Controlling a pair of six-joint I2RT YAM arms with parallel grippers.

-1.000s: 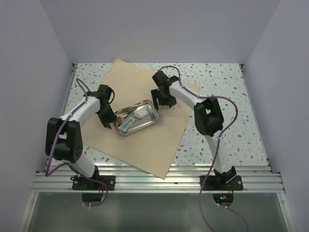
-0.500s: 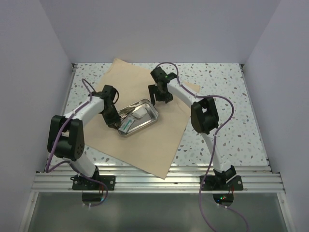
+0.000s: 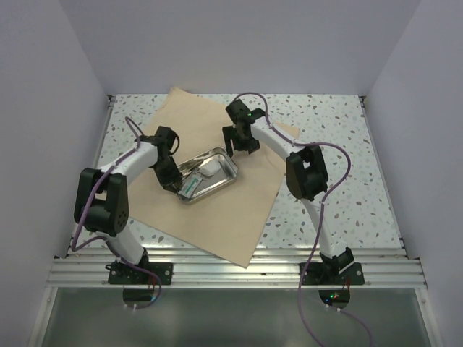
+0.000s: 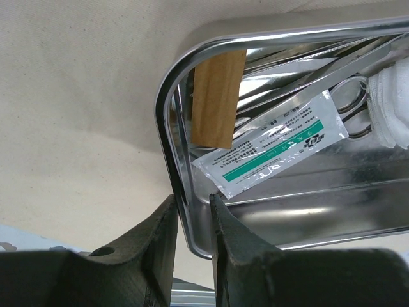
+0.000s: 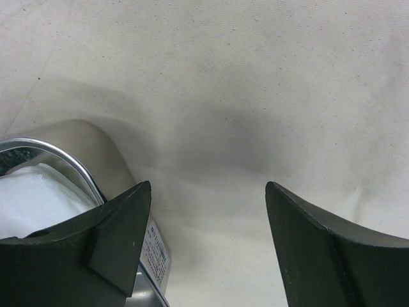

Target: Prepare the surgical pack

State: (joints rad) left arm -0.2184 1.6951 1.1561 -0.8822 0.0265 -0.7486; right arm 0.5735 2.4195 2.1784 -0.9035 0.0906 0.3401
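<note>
Shiny rectangular steel tray (image 3: pixel 210 173), instruments (image 4: pixel 307 67) and packets (image 4: pixel 275 147) inside, resting on tan square wrap sheet (image 3: pixel 217 217). Left claw (image 4: pixel 192 201) straddles its rim; right claw (image 5: pixel 206 192) wide, empty. Risk: one-sided lift spills contents.

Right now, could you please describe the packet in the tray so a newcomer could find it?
On the tan sheet sits a steel tray. At its end by the left gripper lies a flat clear packet, next to a brown strip; it alone bears a green stripe.

Tan wrap sheet (image 3: pixel 217 217) on speckled table (image 3: pixel 329 126)
</note>
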